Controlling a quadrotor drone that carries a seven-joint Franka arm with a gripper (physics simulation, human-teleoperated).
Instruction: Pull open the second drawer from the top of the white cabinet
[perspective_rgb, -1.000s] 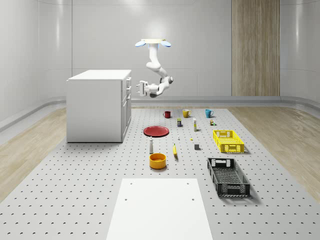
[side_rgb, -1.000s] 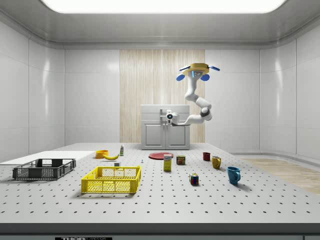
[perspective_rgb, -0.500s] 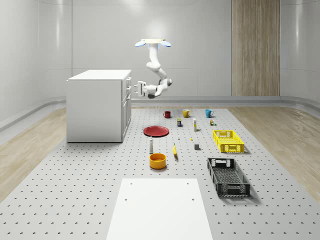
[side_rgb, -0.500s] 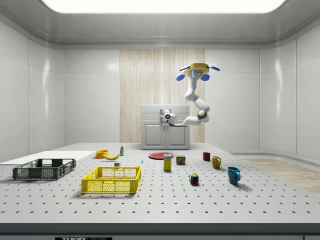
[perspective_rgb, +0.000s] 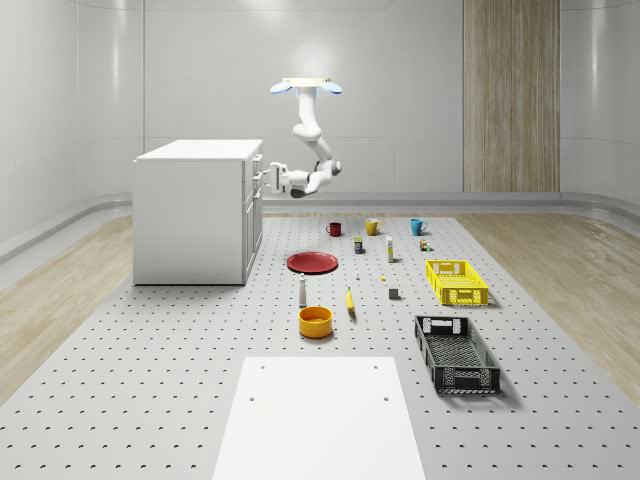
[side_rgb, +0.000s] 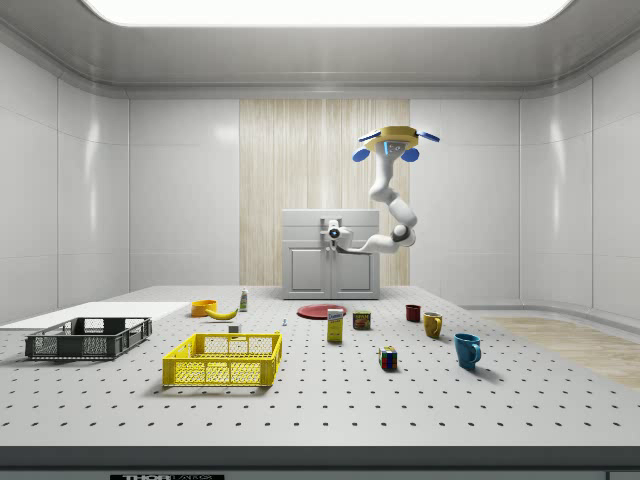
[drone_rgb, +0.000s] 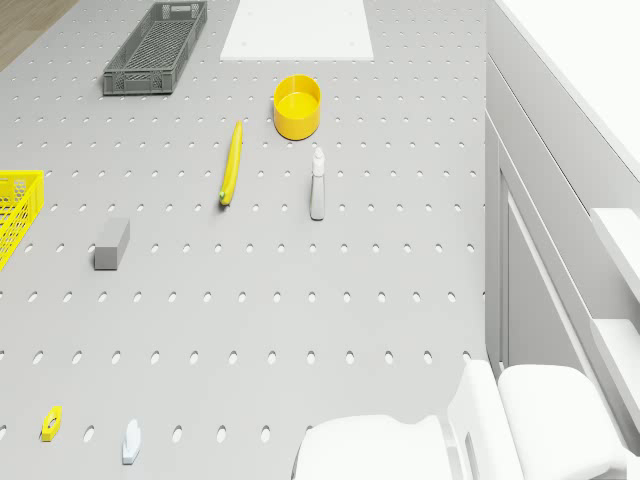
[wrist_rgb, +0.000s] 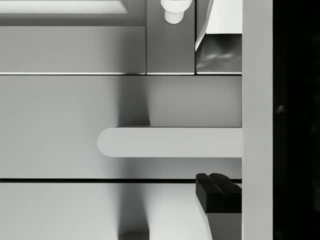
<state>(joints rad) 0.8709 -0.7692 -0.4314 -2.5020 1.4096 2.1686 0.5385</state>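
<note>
Fingers (wrist_rgb: 216, 192) spread, one on each side of a drawer handle (wrist_rgb: 165, 141), not clamped; both cut off in the wrist view. Gripper (perspective_rgb: 266, 178) is at the upper front of the one white cabinet (perspective_rgb: 190, 215); which drawer is hard to make out. One drone (perspective_rgb: 306, 86) hovers beside the cabinet, over the table. Three mugs (perspective_rgb: 372, 227), two crates (perspective_rgb: 456, 281), one bowl (perspective_rgb: 315, 321), one banana (perspective_rgb: 350, 300). Since 1.0 s ago the gripper has moved closer to the cabinet front; the drone's position is unchanged.
</note>
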